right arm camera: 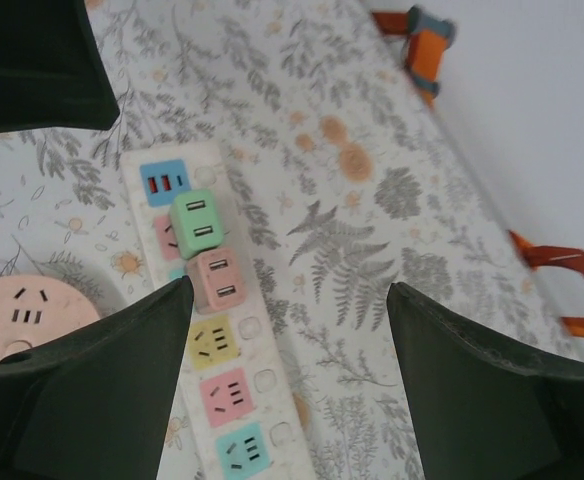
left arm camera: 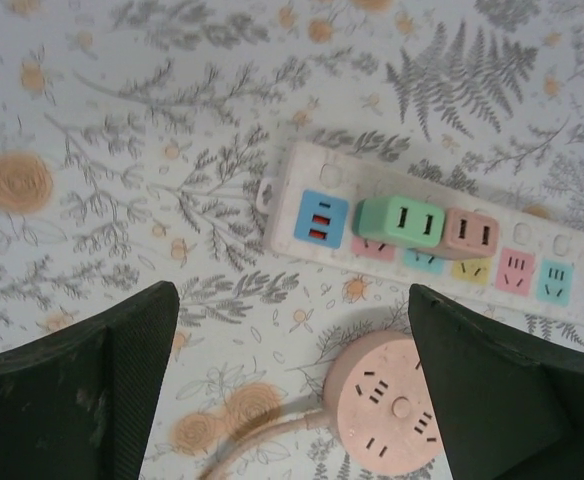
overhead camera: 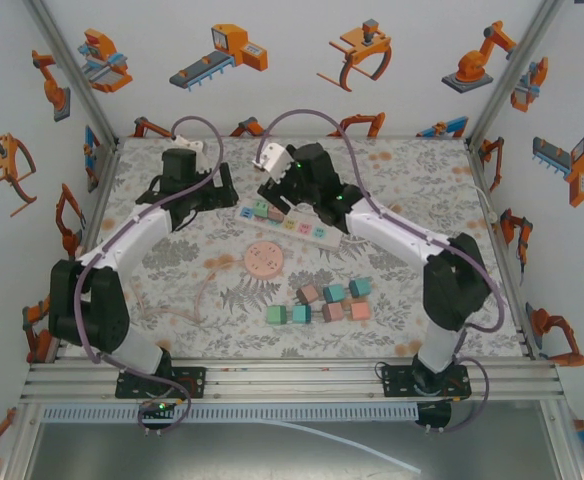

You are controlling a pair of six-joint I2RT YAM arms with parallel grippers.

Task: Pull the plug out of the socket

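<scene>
Right wrist — pink plug [right arm camera: 217,280], beside right hand [right arm camera: 287,288]

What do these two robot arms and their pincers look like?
Both the left arm and right arm have white tube-like links between bulky black joints. A purplish-grey cable loops along each. Small green lights glow on the right one. The left gripper and right gripper each end in two broad, matte black wedge-shaped fingers, slightly scuffed.

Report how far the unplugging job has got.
Done: nothing seen pulled yet; the green cube plug and pink cube plug sit in the white power strip. In hand: the left gripper and right gripper hover open by it, holding nothing. Left: grip a plug and pull it out.
</scene>
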